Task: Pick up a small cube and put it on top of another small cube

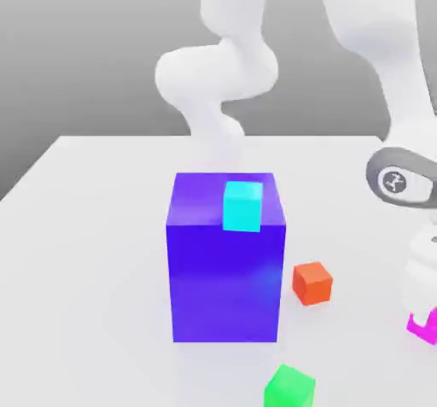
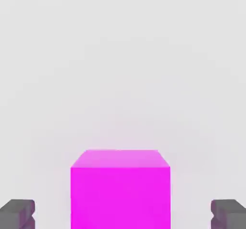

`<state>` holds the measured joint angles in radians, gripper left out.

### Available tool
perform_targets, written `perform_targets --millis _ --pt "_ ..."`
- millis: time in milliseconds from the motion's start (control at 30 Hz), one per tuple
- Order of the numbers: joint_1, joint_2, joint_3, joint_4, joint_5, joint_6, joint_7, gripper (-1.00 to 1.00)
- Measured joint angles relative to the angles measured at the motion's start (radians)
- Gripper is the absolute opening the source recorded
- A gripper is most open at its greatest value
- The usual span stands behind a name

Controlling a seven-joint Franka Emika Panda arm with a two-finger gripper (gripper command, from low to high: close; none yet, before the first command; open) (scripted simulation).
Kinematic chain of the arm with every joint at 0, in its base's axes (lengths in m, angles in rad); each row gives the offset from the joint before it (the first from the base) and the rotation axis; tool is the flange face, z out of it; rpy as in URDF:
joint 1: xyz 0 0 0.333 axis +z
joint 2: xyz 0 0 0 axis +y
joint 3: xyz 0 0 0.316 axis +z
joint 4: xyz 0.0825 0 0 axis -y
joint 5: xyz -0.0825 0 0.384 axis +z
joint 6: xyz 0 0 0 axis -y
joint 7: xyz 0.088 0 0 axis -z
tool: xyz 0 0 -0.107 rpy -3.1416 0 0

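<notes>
- Exterior view: the big blue-purple block point(image 1: 225, 269) stands upright on the pale worktop point(image 1: 94, 269), and everything else can be placed from it
- A small cyan cube point(image 1: 242, 207) sits up on top of the block, right of the middle as the exterior view shows it and by the block's front edge
- The small orange cube point(image 1: 312, 284) lies on the worktop near the block, on the exterior view's right of it, apart from it and turned at an angle
- The small green cube point(image 1: 290, 388) is nearer the camera than the block and a little to the exterior view's right of it, partly cut off by the lower edge
- The small magenta-pink cube point(image 1: 424, 327), the one for the task, is on the worktop well apart from the block, far over on the exterior view's right
- The white arm point(image 1: 219, 72) rises behind the block and comes down at the exterior view's right, with the hand point(image 1: 421, 316) low at the magenta-pink cube and covering part of it
- Hand view: the magenta-pink cube lies between the two dark fingers point(image 2: 18, 214), with pale worktop showing in a gap on each side of it
- The hand is spread wide, wider than the cube, and its fingers are not gripping it
</notes>
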<state>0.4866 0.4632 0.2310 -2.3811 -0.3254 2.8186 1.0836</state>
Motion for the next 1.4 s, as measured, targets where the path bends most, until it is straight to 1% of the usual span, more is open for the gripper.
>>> perform_targets --millis 200,367,967,1400 --pt "0.002 0.005 -0.002 0.001 -0.004 0.004 0.003 -1.00" --pt "-0.060 -0.143 0.077 -0.035 0.095 -0.108 -0.078 -1.00" --pt "-0.310 -0.159 0.066 -0.013 0.089 -0.210 -0.655 -1.00" --pt "-0.496 -0.209 0.075 -0.004 0.135 -0.248 -1.120 -1.00"
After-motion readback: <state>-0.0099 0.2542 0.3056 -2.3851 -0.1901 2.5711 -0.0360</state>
